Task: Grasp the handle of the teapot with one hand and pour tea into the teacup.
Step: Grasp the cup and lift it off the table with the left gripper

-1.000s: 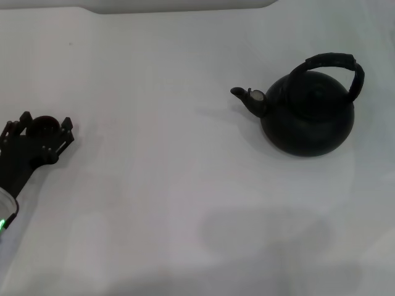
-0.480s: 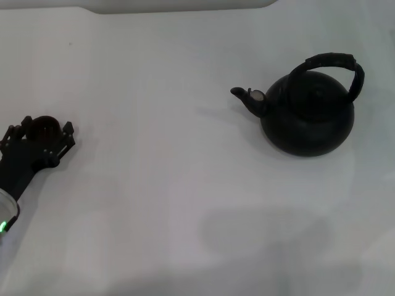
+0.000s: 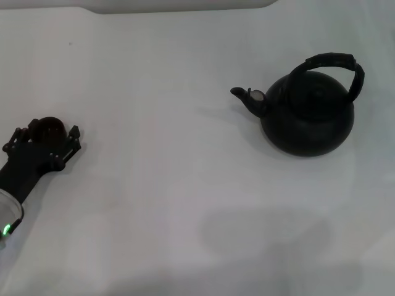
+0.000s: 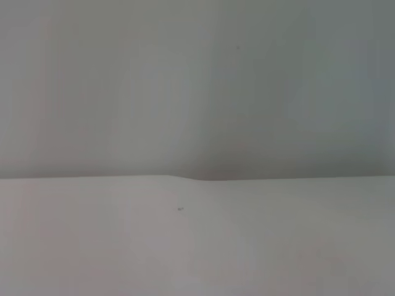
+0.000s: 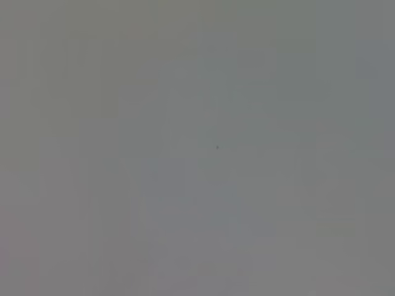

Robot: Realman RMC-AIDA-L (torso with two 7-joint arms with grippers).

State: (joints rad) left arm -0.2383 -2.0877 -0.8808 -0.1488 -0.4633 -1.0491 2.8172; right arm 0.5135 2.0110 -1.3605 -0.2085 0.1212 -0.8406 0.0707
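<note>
The matte-black teapot [image 3: 308, 117] stands on the white table at the right. Its spout [image 3: 245, 97] points left and its ribbed black arched handle [image 3: 333, 61] spans its top. The tiny dark teacup [image 3: 48, 127] is at the far left, between the fingers of my black left hand [image 3: 43, 145]. The fingers are open around the cup. The hand is far from the teapot. My right hand is out of view. The wrist views show only blank pale surfaces.
The white table [image 3: 173, 185] stretches between the cup and the teapot. A pale raised edge [image 3: 179, 5] runs along the far side. A green light [image 3: 6, 229] glows on the left arm.
My left hand has shifted slightly right and toward the table's near side, and the teacup has moved with it. The teapot has not moved.
</note>
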